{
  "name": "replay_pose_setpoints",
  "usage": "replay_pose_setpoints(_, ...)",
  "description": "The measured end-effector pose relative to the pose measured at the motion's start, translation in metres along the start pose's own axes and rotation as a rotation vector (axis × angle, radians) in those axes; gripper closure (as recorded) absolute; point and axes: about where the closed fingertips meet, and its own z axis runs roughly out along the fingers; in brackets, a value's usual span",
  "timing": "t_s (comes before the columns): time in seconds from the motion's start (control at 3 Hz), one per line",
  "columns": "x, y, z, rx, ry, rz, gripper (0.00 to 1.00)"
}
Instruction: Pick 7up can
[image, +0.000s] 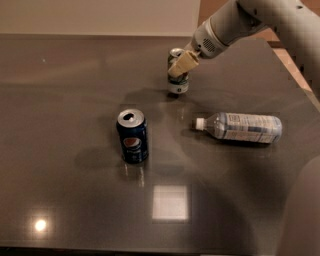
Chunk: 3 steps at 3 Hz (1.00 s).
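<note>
One upright 7up can (178, 86) on dark table (60, 100), one gripper (180, 66) grasping it, one Pepsi can (133, 136), one lying water bottle (240, 127).

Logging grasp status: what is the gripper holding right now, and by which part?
The gripper is holding the upper side of the small whitish-silver soda can, standing on the dark table.
</note>
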Motion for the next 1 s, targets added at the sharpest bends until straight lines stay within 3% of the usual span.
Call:
replay_pose_setpoints(0.33, -0.011, 0.008, -0.027, -0.023, -0.013, -0.028, 1.0)
replay_pose_setpoints(1.0, -0.041, 0.024, -0.098, -0.07, -0.039, -0.113, 1.0)
